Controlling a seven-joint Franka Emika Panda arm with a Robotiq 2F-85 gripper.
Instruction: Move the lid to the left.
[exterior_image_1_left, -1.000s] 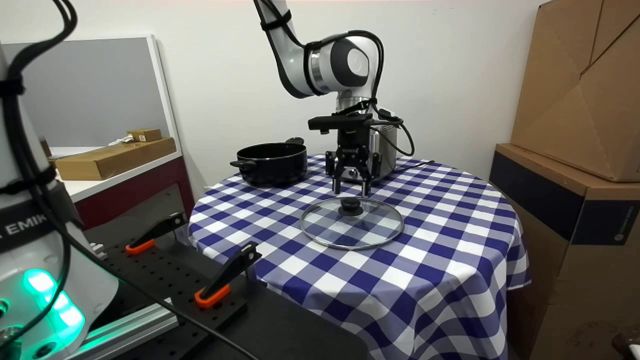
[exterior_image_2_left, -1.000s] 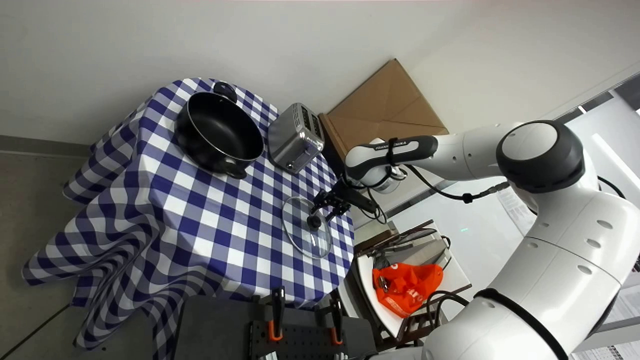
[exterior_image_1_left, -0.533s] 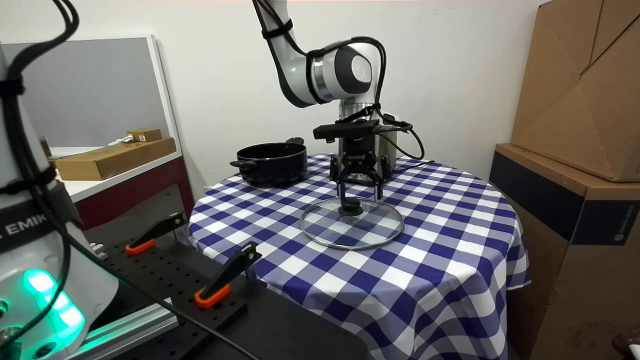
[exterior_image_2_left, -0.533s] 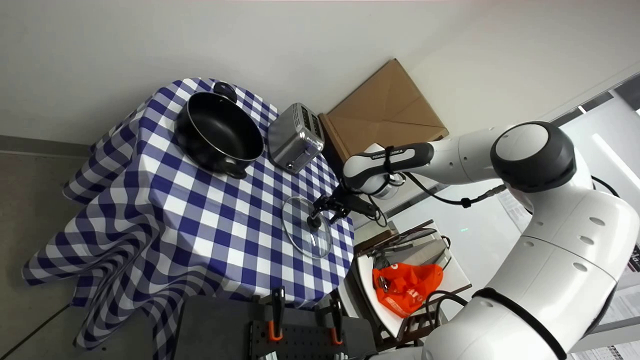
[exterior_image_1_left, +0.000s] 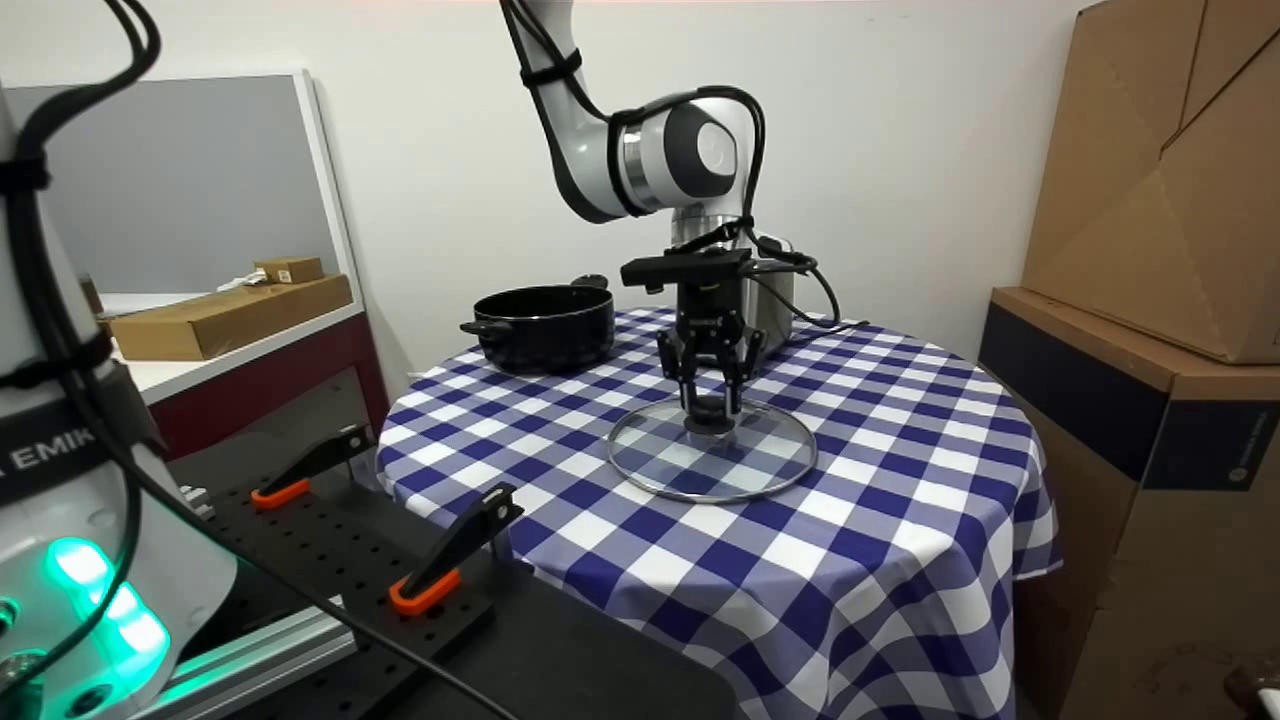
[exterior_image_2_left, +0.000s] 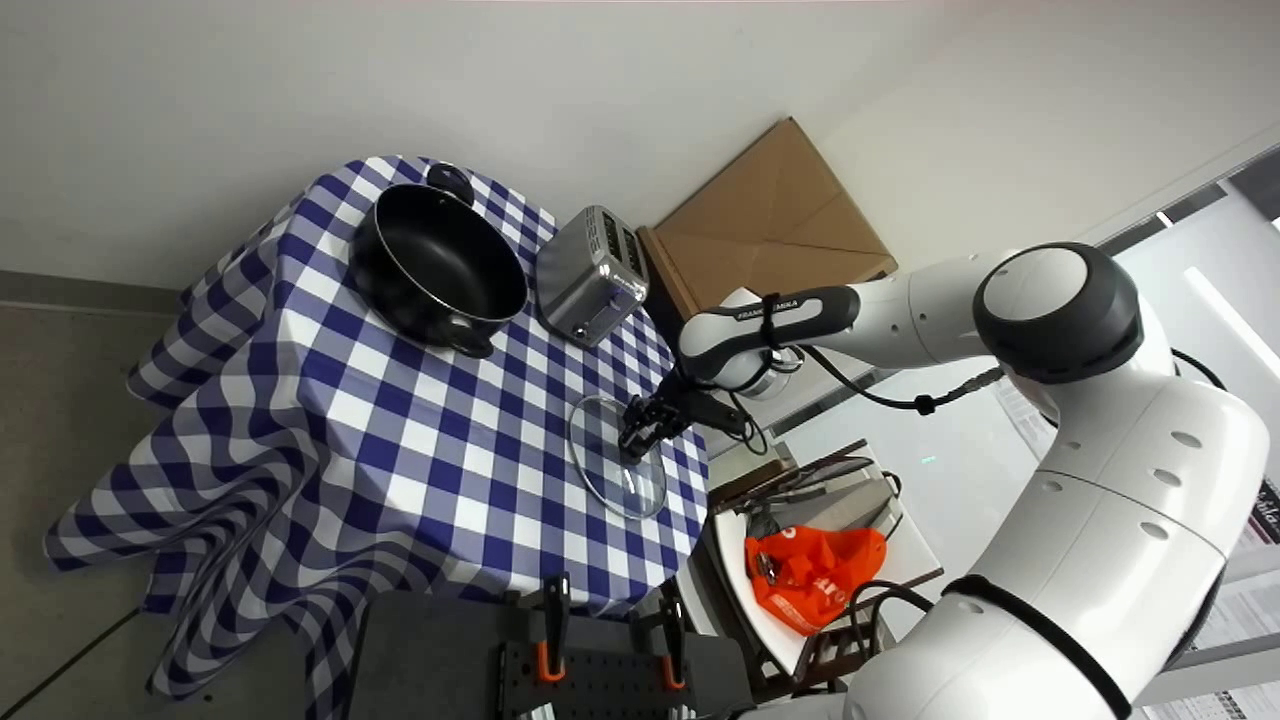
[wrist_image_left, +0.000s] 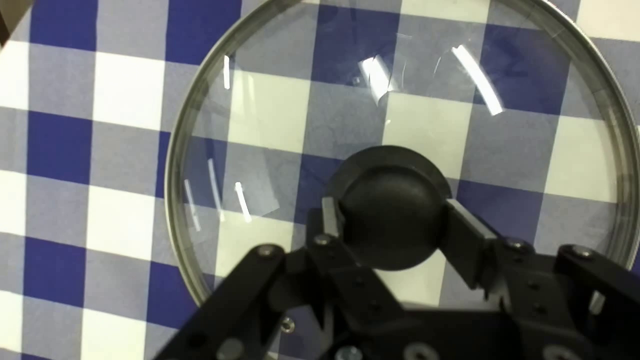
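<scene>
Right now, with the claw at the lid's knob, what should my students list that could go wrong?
The claw pinches the round knob from two sides, so the lid may swivel or slip. The lid looks like glass, so a drop might crack it. If dragged, its rim could bunch the tablecloth.

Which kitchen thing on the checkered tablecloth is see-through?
The glass lid, whose knob the end effector grips: the tablecloth shows through it. The pot is solid black and the toaster is shiny metal.

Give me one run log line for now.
move lid left | end effector: closed on knob | lid: seemingly flat on checked tablecloth | pot: uncovered, apart
</scene>
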